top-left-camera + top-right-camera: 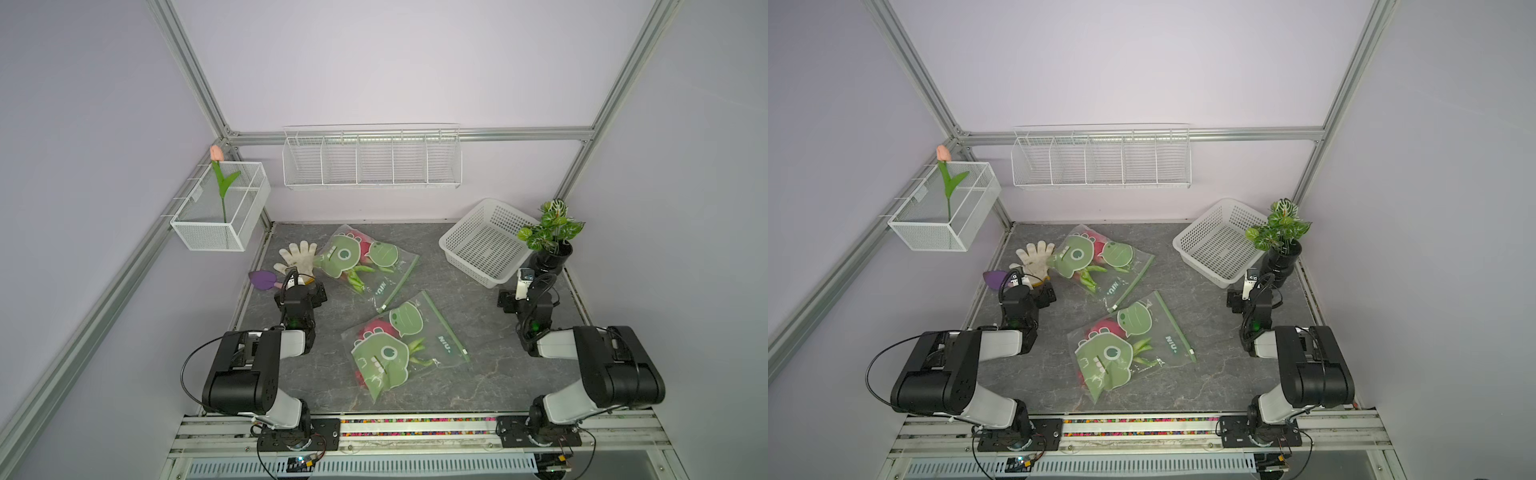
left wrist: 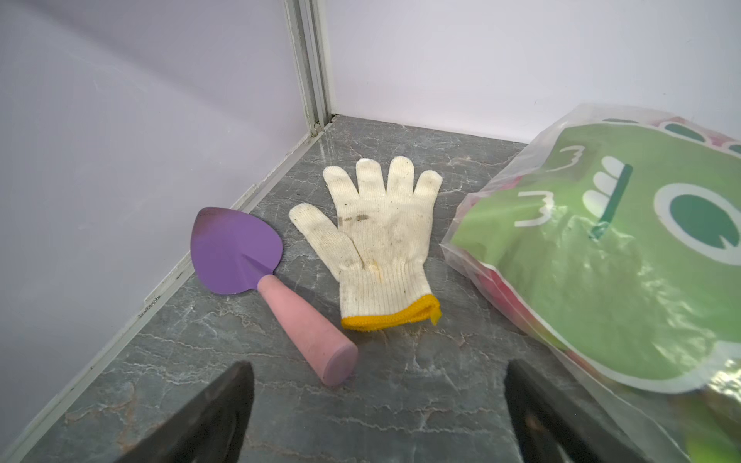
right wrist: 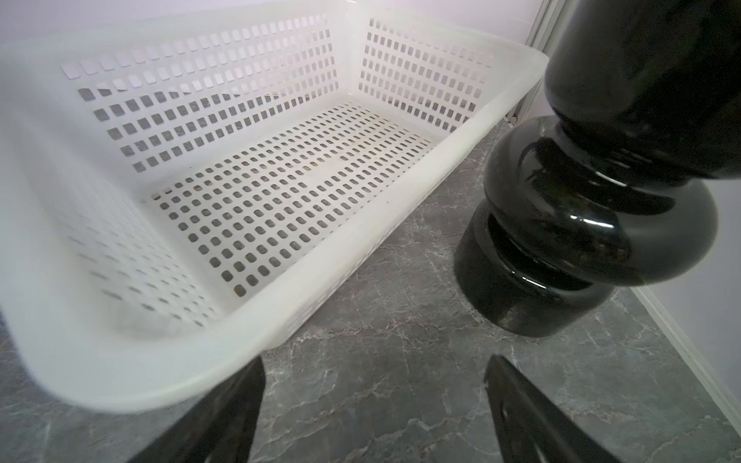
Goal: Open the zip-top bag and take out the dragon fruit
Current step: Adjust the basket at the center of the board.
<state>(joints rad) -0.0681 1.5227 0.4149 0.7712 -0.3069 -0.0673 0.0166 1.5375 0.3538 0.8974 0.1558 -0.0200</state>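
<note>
With left gripper (image 2: 379, 366) and right gripper (image 3: 375, 360) spread empty, the limp, slippery near zip-top bag (image 1: 399, 351) is judged best pinched at its zipper strip (image 1: 446, 327).

Soft, even light with faint shadows; the basket (image 3: 120, 373) rim blurs close up (wide-angle bending at edges).
</note>
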